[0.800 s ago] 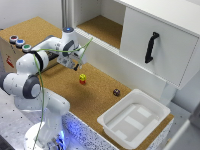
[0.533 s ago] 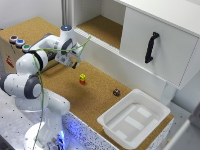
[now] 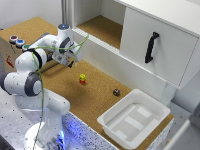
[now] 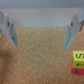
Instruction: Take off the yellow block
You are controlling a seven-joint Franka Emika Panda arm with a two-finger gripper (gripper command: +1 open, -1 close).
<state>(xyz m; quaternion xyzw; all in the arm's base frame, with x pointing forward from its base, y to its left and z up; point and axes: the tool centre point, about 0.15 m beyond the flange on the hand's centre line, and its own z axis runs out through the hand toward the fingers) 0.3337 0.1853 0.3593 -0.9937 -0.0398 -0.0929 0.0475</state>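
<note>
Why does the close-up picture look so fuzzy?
In the wrist view everything is soft and blurry: the end effector fingers smear, and the yellow block is cut off at the edge. The exterior view is sharper, with the yellow block small but clear.

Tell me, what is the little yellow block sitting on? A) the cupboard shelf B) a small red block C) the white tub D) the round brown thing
B: the yellow block sits stacked on the small red block on the cork table, and the wrist view also shows red under yellow.
</note>
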